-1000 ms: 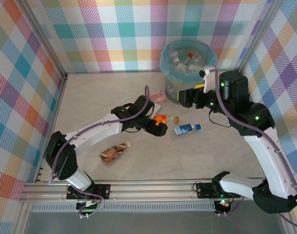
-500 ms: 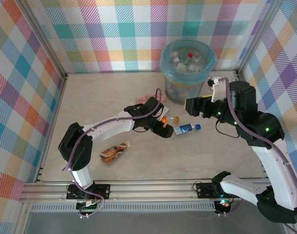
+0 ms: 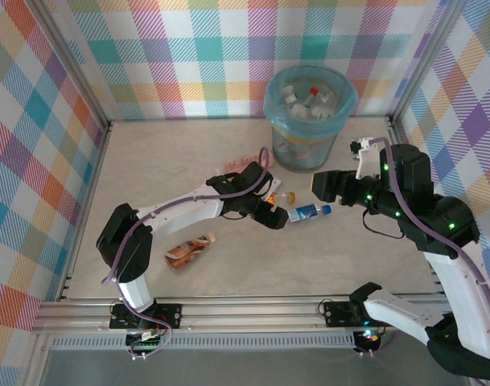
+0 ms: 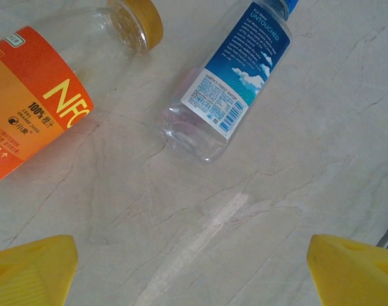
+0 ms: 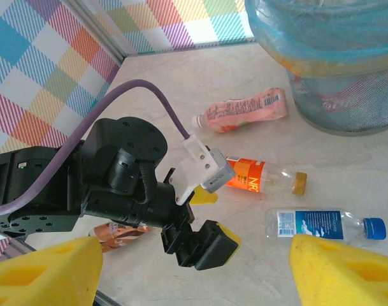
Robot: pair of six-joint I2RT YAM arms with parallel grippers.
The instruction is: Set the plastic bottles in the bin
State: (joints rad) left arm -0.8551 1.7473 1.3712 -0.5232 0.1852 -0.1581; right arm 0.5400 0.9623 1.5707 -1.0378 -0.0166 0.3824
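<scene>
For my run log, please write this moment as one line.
left gripper: open, near blue-label bottle | right gripper: open, empty | table: orange-label bottle, pink bottle, brown bottle | bin: holds bottles

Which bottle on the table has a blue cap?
The clear water bottle with the blue label; the orange-labelled bottle beside it has a yellow cap.

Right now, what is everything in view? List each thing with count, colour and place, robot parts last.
Bin: one, grey-blue, light blue liner, far side of table.
Bottles inside it: several, clear, one red cap.
Pink-labelled bottle: one, lying by the bin.
Orange-labelled bottle: one, yellow cap, mid-table.
Blue-labelled bottle: one, blue cap, beside the orange one.
Brown-labelled bottle: one, near left.
Walls: plaid, around the table.
Left jaws: open, yellow pads, near the blue-labelled bottle.
Right jaws: open, yellow pads, high above the table.
</scene>
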